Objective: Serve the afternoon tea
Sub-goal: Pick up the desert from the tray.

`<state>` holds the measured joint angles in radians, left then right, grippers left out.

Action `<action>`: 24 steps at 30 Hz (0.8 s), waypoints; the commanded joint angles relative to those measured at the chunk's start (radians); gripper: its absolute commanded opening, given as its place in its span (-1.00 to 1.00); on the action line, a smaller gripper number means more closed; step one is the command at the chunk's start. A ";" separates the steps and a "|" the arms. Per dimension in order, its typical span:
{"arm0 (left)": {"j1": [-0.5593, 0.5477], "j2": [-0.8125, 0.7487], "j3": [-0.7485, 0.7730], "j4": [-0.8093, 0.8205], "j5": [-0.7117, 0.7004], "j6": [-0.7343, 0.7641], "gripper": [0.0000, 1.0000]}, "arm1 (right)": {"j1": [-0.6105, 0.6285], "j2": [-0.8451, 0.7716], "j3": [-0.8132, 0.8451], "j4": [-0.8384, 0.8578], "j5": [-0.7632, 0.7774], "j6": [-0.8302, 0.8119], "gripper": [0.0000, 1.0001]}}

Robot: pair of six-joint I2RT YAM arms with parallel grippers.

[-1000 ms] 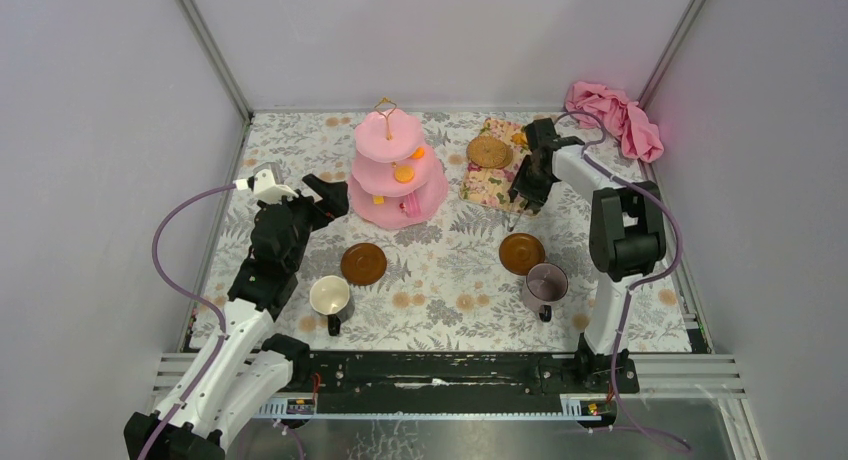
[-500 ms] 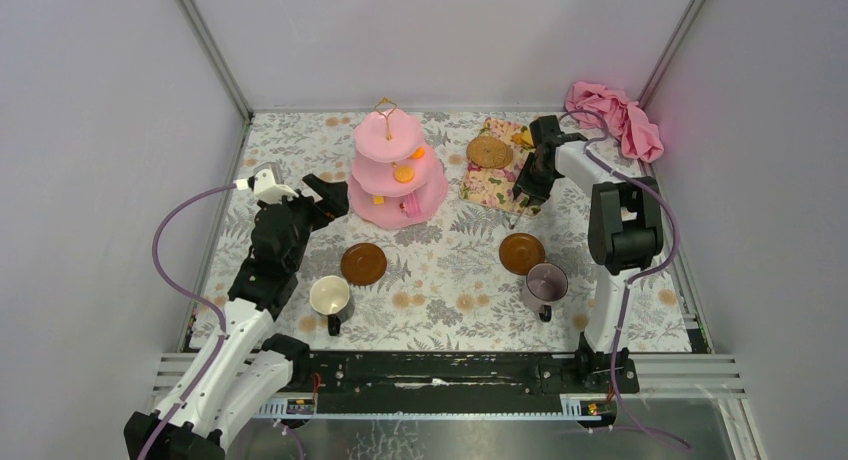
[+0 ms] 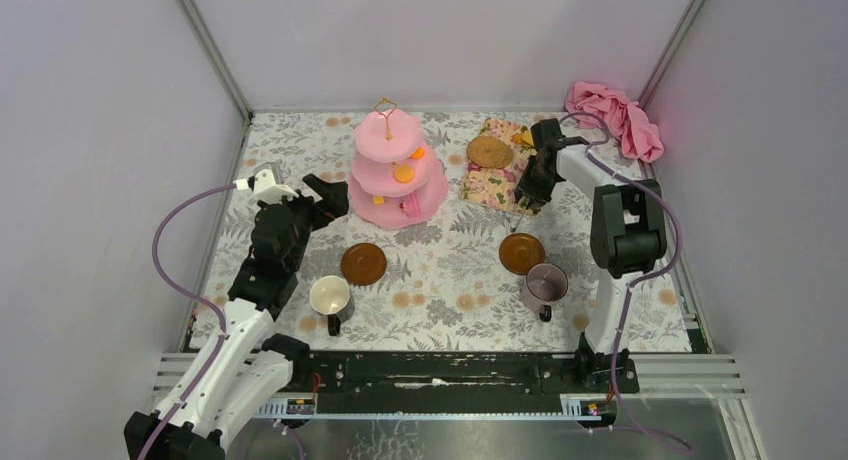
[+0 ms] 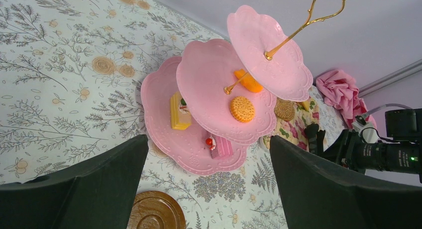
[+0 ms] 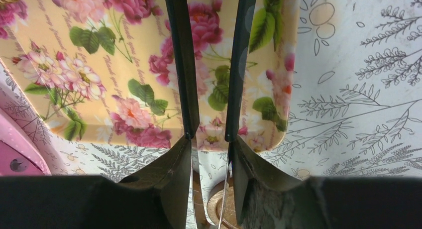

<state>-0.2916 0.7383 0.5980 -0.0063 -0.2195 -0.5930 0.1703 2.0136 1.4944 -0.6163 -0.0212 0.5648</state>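
Note:
The pink three-tier cake stand (image 3: 398,175) stands at the back centre; in the left wrist view (image 4: 209,84) it carries a round biscuit (image 4: 242,109), an orange piece (image 4: 249,81) and two cake slices. My left gripper (image 3: 325,195) hangs open and empty left of the stand, jaws wide (image 4: 209,189). My right gripper (image 3: 530,185) is shut on the slim black tongs (image 5: 181,64), whose two arms reach over the floral tray (image 5: 99,89). The white mug (image 3: 329,297) stands beside one brown saucer (image 3: 363,263). The purple mug (image 3: 546,282) stands beside the other saucer (image 3: 521,252).
The floral tray (image 3: 490,180) holds a woven round piece (image 3: 489,151) and small yellow biscuits (image 3: 522,137). A pink cloth (image 3: 615,117) lies in the back right corner. Walls close off the back and both sides.
My right gripper has shifted slightly to the right over the tray's edge with the tongs. The left arm has not moved.

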 commanded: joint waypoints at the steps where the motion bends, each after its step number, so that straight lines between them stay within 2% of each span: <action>1: 0.006 -0.009 0.002 0.052 -0.002 0.009 1.00 | 0.009 -0.100 -0.027 0.011 -0.017 -0.016 -0.52; 13: 0.006 -0.015 0.000 0.046 -0.016 0.012 1.00 | 0.087 -0.199 -0.069 0.016 0.013 -0.018 -0.59; 24: 0.006 -0.016 0.004 0.040 -0.036 0.017 1.00 | 0.322 -0.343 -0.102 -0.043 0.100 -0.022 -0.61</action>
<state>-0.2916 0.7353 0.5980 -0.0071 -0.2287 -0.5926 0.4114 1.7699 1.3933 -0.6270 0.0284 0.5560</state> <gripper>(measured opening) 0.998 0.381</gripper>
